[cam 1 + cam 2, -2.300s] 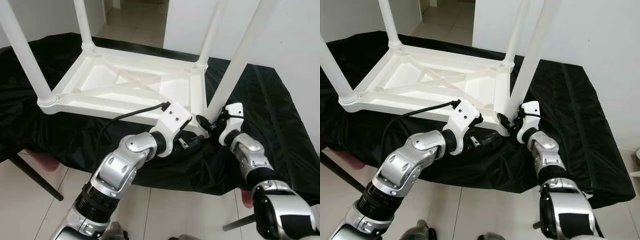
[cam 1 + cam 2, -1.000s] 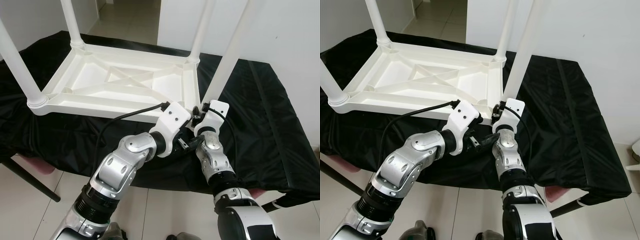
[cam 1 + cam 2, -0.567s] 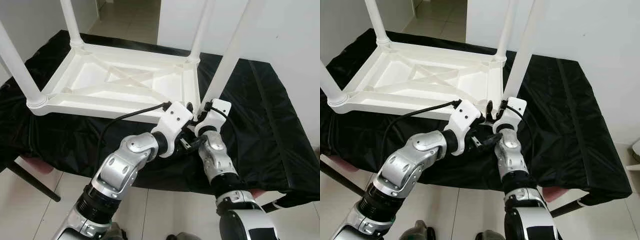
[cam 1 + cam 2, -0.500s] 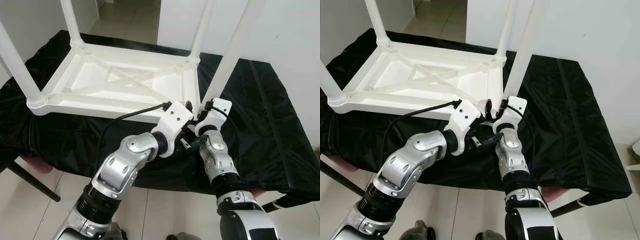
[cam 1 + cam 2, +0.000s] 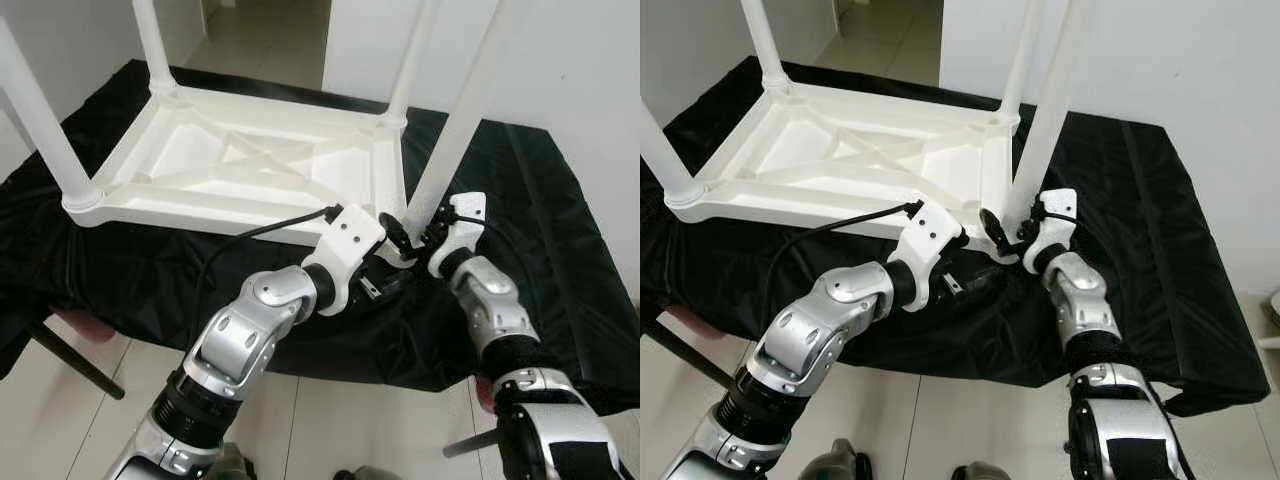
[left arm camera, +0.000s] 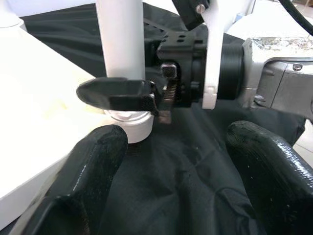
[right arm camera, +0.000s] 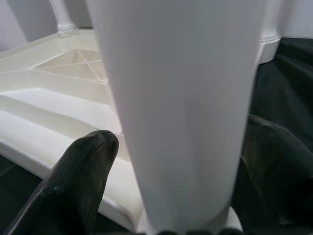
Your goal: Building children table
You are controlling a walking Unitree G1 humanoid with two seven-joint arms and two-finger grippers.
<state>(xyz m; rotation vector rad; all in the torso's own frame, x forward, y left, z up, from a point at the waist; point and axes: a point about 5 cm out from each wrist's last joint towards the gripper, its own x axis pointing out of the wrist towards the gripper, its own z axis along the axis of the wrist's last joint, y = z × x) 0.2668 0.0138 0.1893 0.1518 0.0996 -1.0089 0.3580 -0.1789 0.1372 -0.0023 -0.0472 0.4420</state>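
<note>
The children's table lies upside down on a black cloth that covers a larger table, with its 4 white legs pointing up. The near right leg is the one being worked, standing in its corner socket at the edge nearest the robot.

Half a second ago the right arm was tucked in close beside the left wrist, its tool pressed near the socket from the left arm's side. Now that arm has swung outward and the right tool meets the leg from the outer side, its fingers spread on either side of the leg's base and not yet clamped, as the right wrist view shows. I judge this a regrasp: a fresh hold low on the leg to seat or turn it further.

The left tool hovers just beside the same corner over the cloth, its 2 fingers apart and holding nothing.

The children's table is plain white plastic, ribbed underneath with crossing braces. The legs are smooth round tubes, and the other 3 look seated in their sockets.
</note>
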